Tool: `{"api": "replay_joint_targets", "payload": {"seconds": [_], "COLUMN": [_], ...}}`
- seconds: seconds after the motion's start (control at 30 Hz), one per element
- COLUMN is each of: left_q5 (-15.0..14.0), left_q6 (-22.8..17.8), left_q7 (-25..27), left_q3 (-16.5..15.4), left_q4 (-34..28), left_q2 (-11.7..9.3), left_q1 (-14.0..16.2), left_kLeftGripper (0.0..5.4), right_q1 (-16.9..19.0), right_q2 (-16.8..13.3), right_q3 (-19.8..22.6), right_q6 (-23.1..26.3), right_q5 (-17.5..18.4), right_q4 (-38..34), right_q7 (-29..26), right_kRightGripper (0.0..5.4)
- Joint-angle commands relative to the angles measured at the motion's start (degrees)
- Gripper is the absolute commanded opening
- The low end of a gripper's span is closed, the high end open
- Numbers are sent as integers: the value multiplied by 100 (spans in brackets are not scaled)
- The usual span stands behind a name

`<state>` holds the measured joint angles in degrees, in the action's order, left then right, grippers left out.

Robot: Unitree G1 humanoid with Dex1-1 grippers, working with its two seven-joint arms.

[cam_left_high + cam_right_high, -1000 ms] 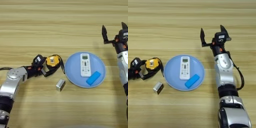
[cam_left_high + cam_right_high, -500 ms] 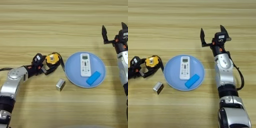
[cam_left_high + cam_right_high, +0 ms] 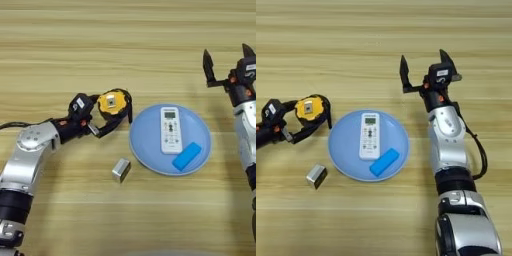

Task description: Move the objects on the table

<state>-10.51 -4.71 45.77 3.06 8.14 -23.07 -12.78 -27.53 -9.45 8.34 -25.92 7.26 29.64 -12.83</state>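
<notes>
Gripping tape measure (image 3: 112, 103), left gripper (image 3: 102, 115)

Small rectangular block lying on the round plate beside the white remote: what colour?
Bright blue block, clearest in the left eye view.

The left tool (image 3: 100, 117) partly hides the tape measure (image 3: 112, 102); its grip is clear.

At frame left, a round yellow-and-black tape measure (image 3: 309, 108) is being gripped by the left gripper (image 3: 298, 120); the right gripper (image 3: 423, 66) is being held open, upper centre.
</notes>
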Motion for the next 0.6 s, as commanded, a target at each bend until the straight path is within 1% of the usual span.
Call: {"api": "replay_joint_targets", "payload": {"seconds": [0.03, 0.1, 0.2, 0.3, 0.43, 0.6], "left_q5": [-147, -142, -59, 4, 85, 309], "left_q6": [-193, -267, -321, -374, -412, -319], "left_q7": [92, 161, 241, 327, 391, 468], "left_q3": [89, 185, 337, 526, 800, 1170], "left_q4": [-479, -565, -581, -586, -531, -213], "left_q2": [-16, -31, -60, -49, 24, 146], "left_q1": [-91, -126, -214, -343, -478, -583], "left_kLeftGripper": [440, 440, 440, 440, 440, 440], "right_q1": [-137, -149, -159, -156, -146, -112], "right_q2": [16, 23, 36, 48, 64, 82], "right_q3": [5, 3, -3, -12, -23, -42], "right_q6": [-65, -68, -77, -67, -57, -49], "right_q5": [0, -4, -12, -18, -22, -30], "right_q4": [83, 98, 105, 89, 67, 15], "right_q7": [34, 35, 40, 48, 58, 82], "right_kRightGripper": [540, 540, 540, 540, 540, 540]}}
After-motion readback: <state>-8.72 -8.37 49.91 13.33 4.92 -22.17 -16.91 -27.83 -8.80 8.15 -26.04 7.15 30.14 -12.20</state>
